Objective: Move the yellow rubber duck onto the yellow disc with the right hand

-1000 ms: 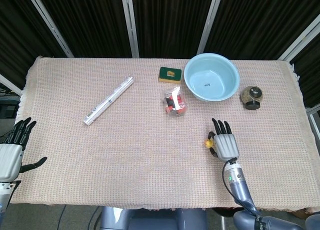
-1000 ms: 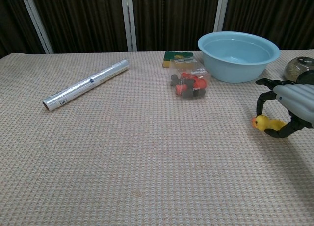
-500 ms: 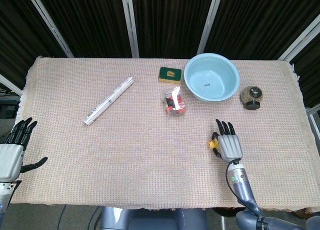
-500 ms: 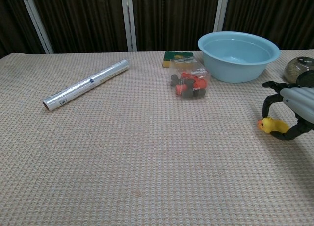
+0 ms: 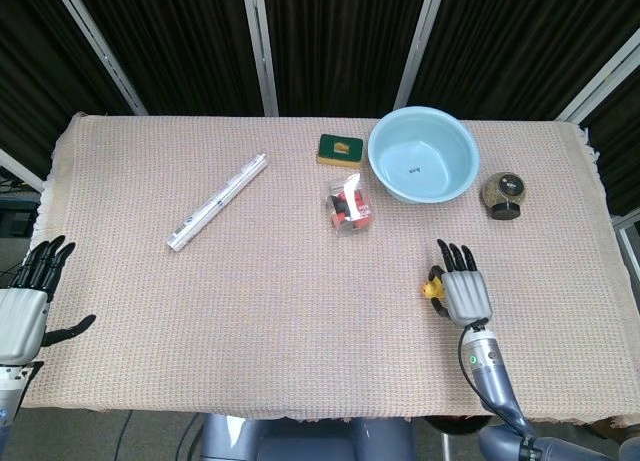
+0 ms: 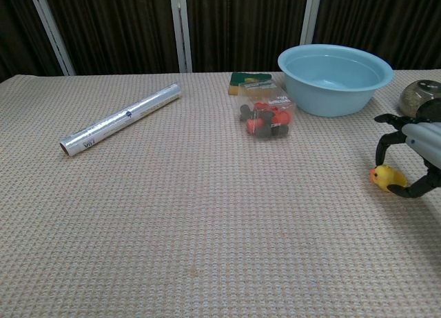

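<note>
the table (image 5: 300, 311) wore a beige-pink cloth in a fine waffle weave. the rubber duck (image 6: 383, 175) was bright yellow with an orange beak. the right hand (image 5: 463, 289) had a pale grey back and black fingers (image 5: 452, 253); the left hand (image 5: 22, 311) was coloured the same. the bowl (image 5: 423, 167) was light blue. the roll (image 5: 216, 201) was silvery white with dark print. the clear box (image 6: 267, 111) held red and black pieces. the small packet (image 5: 340, 148) was dark green with a yellow mark. the round jar (image 5: 503, 194) was dark with speckled olive contents.
</note>
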`<state>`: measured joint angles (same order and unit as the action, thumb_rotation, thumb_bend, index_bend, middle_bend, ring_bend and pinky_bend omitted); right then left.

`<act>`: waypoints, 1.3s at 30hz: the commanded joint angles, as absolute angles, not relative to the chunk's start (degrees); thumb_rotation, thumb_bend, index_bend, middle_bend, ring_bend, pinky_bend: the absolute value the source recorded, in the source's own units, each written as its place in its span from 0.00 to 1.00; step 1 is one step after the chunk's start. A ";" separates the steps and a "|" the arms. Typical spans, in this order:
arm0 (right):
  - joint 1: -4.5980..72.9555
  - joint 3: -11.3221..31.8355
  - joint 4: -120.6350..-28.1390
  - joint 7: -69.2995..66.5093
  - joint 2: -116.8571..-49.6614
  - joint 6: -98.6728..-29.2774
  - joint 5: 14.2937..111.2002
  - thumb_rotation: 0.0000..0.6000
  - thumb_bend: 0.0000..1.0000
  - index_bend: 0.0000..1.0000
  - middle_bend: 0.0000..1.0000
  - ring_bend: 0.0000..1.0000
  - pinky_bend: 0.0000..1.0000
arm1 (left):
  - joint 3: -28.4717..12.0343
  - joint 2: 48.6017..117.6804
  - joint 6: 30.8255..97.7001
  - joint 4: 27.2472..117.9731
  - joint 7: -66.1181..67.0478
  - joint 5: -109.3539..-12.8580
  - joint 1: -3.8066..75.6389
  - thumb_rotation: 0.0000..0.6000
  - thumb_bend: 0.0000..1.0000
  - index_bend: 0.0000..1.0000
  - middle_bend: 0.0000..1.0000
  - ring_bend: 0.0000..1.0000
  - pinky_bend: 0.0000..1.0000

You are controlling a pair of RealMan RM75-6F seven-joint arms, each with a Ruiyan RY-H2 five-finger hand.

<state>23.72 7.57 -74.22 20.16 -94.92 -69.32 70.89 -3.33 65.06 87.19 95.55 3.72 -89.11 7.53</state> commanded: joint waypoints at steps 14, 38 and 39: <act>23.26 6.93 -72.72 17.53 -94.54 -69.55 72.95 1.00 0.26 0.50 0.00 0.00 0.00 | -3.19 65.02 86.99 95.63 4.01 -89.17 7.57 1.00 0.00 0.00 0.00 0.00 0.22; 23.52 8.38 -70.21 14.05 -93.88 -68.80 73.33 1.00 0.26 0.50 0.00 0.00 0.00 | -3.05 64.98 87.13 95.84 4.36 -89.39 7.49 1.00 0.00 0.00 0.00 0.00 0.22; 23.52 8.43 -70.11 13.89 -93.82 -68.82 73.36 1.00 0.26 0.50 0.00 0.00 0.00 | -3.06 64.96 87.11 95.85 4.34 -89.36 7.49 1.00 0.00 0.00 0.00 0.00 0.22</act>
